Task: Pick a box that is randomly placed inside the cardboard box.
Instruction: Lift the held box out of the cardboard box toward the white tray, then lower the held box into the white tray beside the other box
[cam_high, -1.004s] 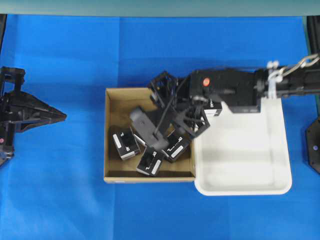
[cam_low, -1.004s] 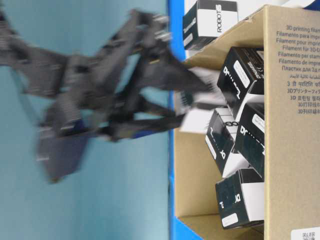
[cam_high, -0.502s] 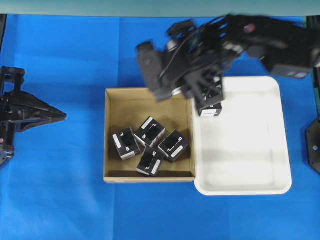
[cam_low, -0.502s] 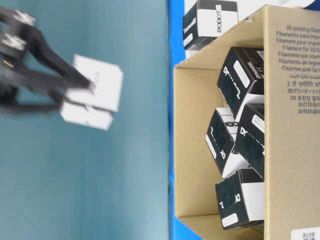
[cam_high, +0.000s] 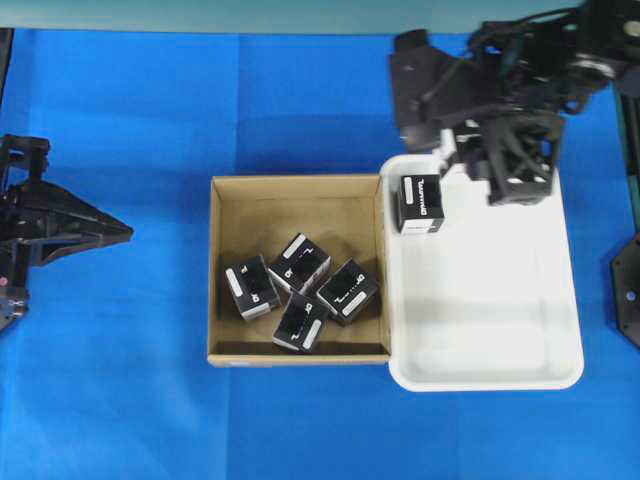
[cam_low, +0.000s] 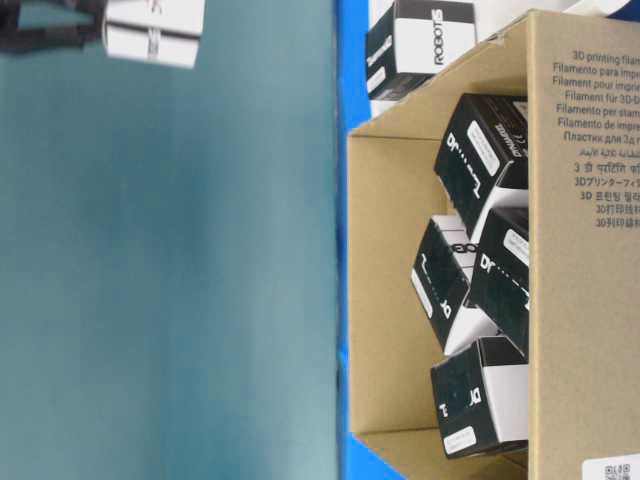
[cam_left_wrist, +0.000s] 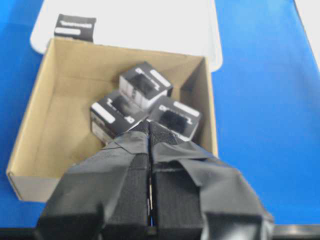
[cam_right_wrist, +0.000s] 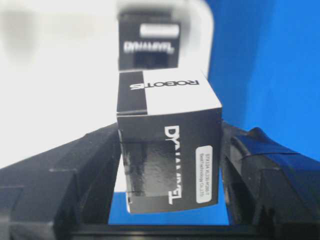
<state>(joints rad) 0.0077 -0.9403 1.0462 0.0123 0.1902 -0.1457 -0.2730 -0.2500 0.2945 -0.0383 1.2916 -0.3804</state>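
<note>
My right gripper (cam_right_wrist: 170, 200) is clenched on a box (cam_right_wrist: 167, 150), both fingers (cam_right_wrist: 75, 175) pressed to its sides, holding it in the air over the far left corner of the white tray (cam_high: 500, 330). Another carton (cam_high: 421, 203) sits in that same corner of the tray. Four more cartons (cam_high: 300, 290) lie spread across the near half of the cardboard box (cam_high: 240, 200). My left gripper (cam_left_wrist: 149, 145) is clenched empty, hanging off the cardboard box's left side.

A white plastic tray (cam_high: 500, 330) rests on a blue cloth (cam_high: 120, 400), backed by a teal wall (cam_low: 170, 280).
</note>
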